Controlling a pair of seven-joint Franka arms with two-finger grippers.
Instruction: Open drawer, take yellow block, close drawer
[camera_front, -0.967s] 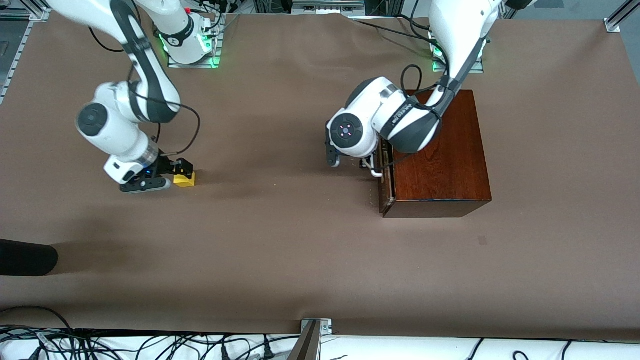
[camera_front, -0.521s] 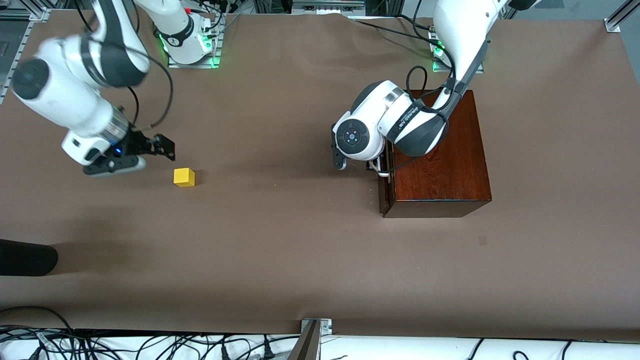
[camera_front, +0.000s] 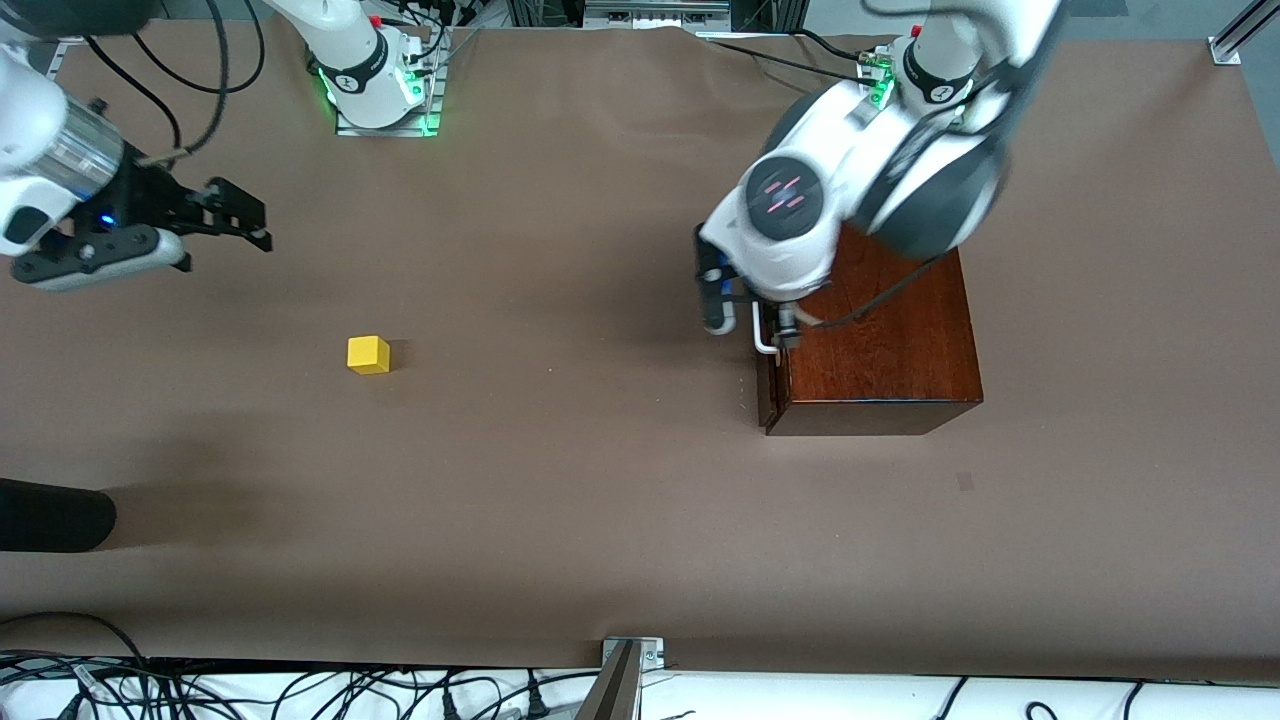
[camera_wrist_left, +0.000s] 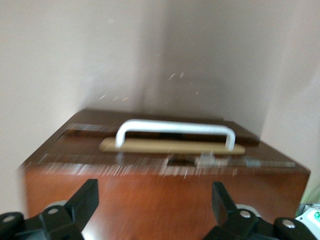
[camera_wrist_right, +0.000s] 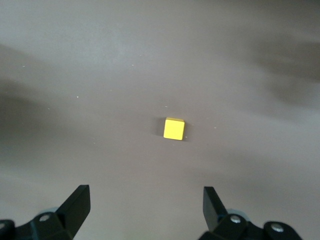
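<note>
The yellow block (camera_front: 368, 354) sits free on the counter (camera_front: 560, 480), apart from the right gripper (camera_front: 225, 215), jaws spread. The left gripper (camera_front: 745, 320), jaws spread, hovers over the shut drawer's (camera_front: 768, 385) handle (camera_wrist_left: 175, 131).

**A:** What do you see of the arms' bodies?

**B:** You have two white Franka arms with rounded glossy shells and dark grey joint bands. The left arm (camera_front: 870, 180) carries a round dark cap on its wrist end with pink-red light marks. Thin black cables loop along both arms.

**A:** And the bases?

**B:** You can see green lights glowing at each base, on metal plates.

**A:** The hands?

**B:** The right gripper (camera_front: 215, 215) is black, with a blue light and a pale grey housing under a silvery wrist ring. In your wrist views the black fingers (camera_wrist_right: 75, 207) show round silver screws. The left gripper (camera_front: 745, 320) has a dark body.
</note>
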